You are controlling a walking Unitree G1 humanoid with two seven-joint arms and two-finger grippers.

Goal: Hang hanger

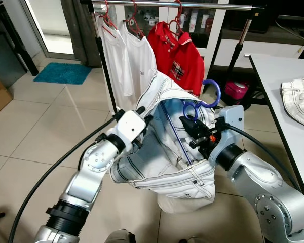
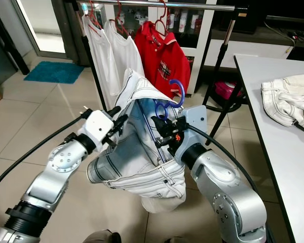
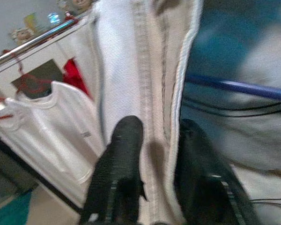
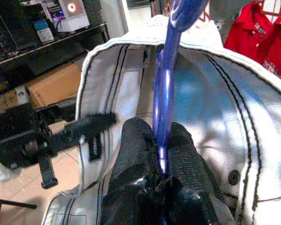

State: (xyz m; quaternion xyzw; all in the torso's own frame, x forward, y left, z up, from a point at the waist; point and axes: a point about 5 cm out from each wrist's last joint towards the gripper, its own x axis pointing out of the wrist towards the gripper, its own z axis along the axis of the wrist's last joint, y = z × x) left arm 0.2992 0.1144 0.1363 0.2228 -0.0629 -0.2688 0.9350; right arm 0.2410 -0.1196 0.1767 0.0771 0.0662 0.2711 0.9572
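- Left eye view: the left gripper (image 1: 140, 115) is pressed into the left edge of a white denim garment with dark stitching (image 1: 162, 152), which hangs on a blue plastic hanger (image 1: 213, 93) in mid-air between the two arms. The hanger's hook curves up at the garment's far right, below a silver clothes rail (image 1: 172, 4) and not on it.
- Same view: the right gripper (image 1: 188, 126) sits at the garment's right side, near the hanger's neck. On the rail hang two white T-shirts (image 1: 129, 61) and a red polo shirt (image 1: 180, 53). A teal mat (image 1: 63, 73) lies on the tiled floor at far left.
- Right eye view: a white surface (image 2: 273, 126) at right carries a crumpled cream cloth (image 2: 289, 101).
- Left wrist view: the two black fingers (image 3: 122, 173) are closed on a stitched edge of the white garment, one on each face of the cloth. A blue bar of the hanger crosses behind.
- Right wrist view: the black fingers (image 4: 136, 159) are clamped on the blue hanger's shaft, with the garment's waistband draped around it.
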